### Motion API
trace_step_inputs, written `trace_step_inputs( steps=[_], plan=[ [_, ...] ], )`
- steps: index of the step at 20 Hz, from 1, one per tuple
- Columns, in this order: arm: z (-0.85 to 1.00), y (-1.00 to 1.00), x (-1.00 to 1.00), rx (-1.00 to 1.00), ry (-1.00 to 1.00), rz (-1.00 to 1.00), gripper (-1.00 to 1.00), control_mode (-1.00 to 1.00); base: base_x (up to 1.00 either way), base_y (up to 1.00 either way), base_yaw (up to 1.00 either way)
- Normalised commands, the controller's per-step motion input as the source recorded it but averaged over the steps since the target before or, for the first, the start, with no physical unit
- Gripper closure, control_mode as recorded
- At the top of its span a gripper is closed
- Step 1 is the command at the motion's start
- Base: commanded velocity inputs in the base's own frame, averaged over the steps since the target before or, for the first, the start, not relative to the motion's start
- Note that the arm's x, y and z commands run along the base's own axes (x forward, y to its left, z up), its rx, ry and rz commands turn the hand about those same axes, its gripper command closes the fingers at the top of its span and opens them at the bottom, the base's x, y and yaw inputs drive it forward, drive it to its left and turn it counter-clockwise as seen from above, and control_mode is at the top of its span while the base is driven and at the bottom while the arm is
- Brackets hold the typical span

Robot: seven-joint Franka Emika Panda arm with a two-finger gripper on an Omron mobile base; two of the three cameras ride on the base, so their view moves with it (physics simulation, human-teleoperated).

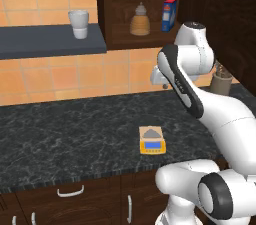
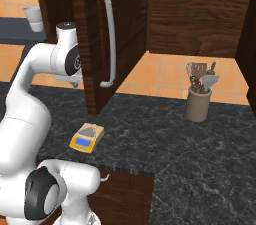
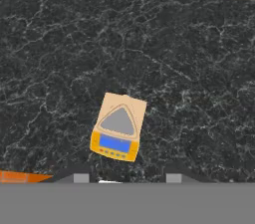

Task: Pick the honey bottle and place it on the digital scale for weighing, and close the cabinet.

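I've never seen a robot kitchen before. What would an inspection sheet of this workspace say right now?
Surface: dark marbled stone counter, bare around the scale.
Job's things: amber beehive-shaped honey bottle stands on the shelf of the dark brown wooden cabinet; the cabinet door with long silver bar handle is open; flat yellow-orange digital scale has nothing on its plate.
Clutter: blue and red box beside the bottle; white cup on the grey wall shelf; brown utensil crock.
Fingers: two grey tips above the scale, holding nothing.
Cables: nothing seen.
Surroundings: orange tiled wall, low drawers.
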Motion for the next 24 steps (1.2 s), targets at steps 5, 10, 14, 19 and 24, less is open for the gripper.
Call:
trace_step_inputs(
  steps=[5, 10, 14, 19, 24],
  plan=[
    [0.0, 0.06, -0.39, -0.04, -0.11, 0.01, -1.0, -1.0, 0.0, 0.0, 0.0],
    [0.25, 0.0, -0.54, -0.03, -0.34, 0.0, -1.0, -1.0, 0.0, 0.0, 0.0],
    [0.59, 0.05, -0.31, 0.0, -0.31, 0.0, -1.0, -1.0, 0.0, 0.0, 0.0],
    [0.54, 0.03, -0.22, 0.0, -0.34, 0.0, -1.0, -1.0, 0.0, 0.0, 0.0],
    [0.53, 0.0, -0.18, 0.0, -0.3, 0.0, -1.0, -1.0, 0.0, 0.0, 0.0]
  ],
)
